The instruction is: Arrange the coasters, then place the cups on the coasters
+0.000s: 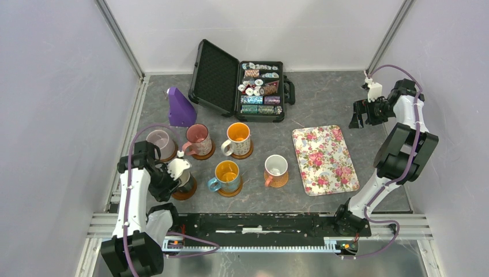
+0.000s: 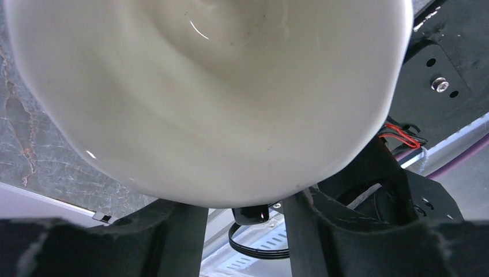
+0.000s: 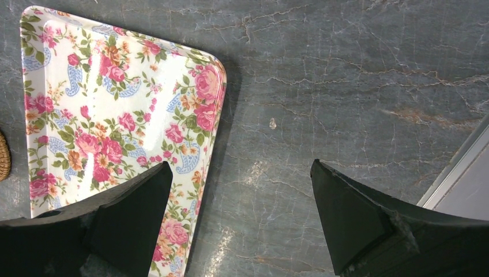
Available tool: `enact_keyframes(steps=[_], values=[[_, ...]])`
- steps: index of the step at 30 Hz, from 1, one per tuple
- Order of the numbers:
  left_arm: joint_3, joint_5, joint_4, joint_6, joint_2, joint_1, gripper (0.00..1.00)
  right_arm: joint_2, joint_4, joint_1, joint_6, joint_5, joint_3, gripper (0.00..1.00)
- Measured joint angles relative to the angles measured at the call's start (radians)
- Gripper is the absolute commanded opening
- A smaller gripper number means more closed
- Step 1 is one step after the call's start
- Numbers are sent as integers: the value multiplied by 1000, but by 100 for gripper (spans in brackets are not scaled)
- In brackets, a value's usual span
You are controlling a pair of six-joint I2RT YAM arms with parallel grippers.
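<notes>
cream-lined mug [image 2: 219, 104] on coaster [image 1: 187, 195], just beyond left hand [image 1: 180, 172], fingers [image 2: 184, 231] parted

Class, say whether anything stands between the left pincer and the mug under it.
Nothing visible does. The left pincer is right at the mug, which sits on its coaster.

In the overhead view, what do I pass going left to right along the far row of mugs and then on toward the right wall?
pale lilac mug → pink mug → floral mug with orange inside → floral tray → right pincer
</notes>
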State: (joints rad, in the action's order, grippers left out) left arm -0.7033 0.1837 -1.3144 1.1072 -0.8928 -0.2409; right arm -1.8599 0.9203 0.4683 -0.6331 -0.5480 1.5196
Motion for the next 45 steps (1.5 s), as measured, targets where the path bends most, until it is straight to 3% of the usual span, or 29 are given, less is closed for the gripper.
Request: enact_keyframes(steps=[8,12,16,25,34,45], values=[[-21,-22,-43,25,3,0,72,0,-4,0,0,0,0,98],[-85,-24,-98,42,-3,0,90,-2,-8,0,0,0,0,98],[-174,-24,-157,58,-28,0,99,-7,-16,0,1,-1,0,98],[-462,19,-236,52,-167,0,100,-23,-29,-2,12,-6,0,98],[-770,156,-244,-99,-331,0,100,-22,-28,-19,12,-9,-1,98],[-827,227,-50,-402,-395,95,100,56,-78,-148,-3,78,-220,96]])
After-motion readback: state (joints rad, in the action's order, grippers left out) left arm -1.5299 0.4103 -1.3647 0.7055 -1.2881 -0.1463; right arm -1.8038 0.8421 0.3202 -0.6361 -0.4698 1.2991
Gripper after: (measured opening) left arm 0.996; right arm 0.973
